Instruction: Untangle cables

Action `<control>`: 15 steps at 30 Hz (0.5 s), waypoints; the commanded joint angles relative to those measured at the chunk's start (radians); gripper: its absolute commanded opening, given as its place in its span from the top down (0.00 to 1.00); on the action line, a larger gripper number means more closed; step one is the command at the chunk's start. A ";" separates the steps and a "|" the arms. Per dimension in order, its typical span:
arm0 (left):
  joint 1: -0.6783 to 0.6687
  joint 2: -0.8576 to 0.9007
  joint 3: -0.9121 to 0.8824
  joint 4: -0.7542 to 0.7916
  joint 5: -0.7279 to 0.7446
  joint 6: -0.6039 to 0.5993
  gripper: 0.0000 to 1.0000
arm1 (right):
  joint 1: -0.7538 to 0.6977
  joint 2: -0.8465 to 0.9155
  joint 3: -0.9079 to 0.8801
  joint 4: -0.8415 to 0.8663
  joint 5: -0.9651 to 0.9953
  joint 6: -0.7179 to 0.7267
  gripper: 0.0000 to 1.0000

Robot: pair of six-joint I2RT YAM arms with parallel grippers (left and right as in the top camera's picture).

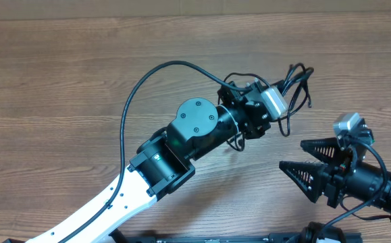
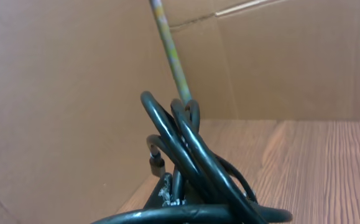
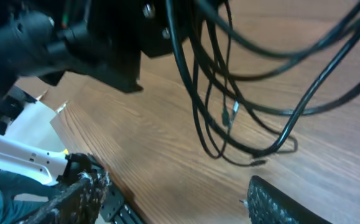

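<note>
Fingers of left gripper [image 1: 284, 88] clamp the cables [image 2: 192, 155], loops dangling toward the surface [image 1: 80, 81]; right gripper [image 1: 292, 155] fingers spread wide, empty; cords look light, limp, snag-prone, so best hold is one low loose loop.

Looped black cables [image 2: 189, 162] fill the lower centre, bundled close to the lens, with one small plug end [image 2: 156, 163] hanging at their left. Behind them a thin grey rod [image 2: 170, 50] rises against cardboard walls [image 2: 61, 93]. The wooden table [image 2: 316, 168] lies at the right.
</note>
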 commanded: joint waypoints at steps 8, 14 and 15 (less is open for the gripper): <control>-0.024 -0.011 0.018 0.052 0.272 -0.016 0.96 | 0.006 -0.006 0.000 0.067 -0.105 -0.001 0.18; -0.062 -0.010 0.018 0.077 0.294 -0.019 0.96 | 0.006 -0.006 0.000 0.070 -0.105 -0.001 0.18; -0.064 -0.008 0.018 0.081 0.294 -0.019 0.96 | 0.006 -0.006 0.000 0.070 -0.109 -0.001 0.18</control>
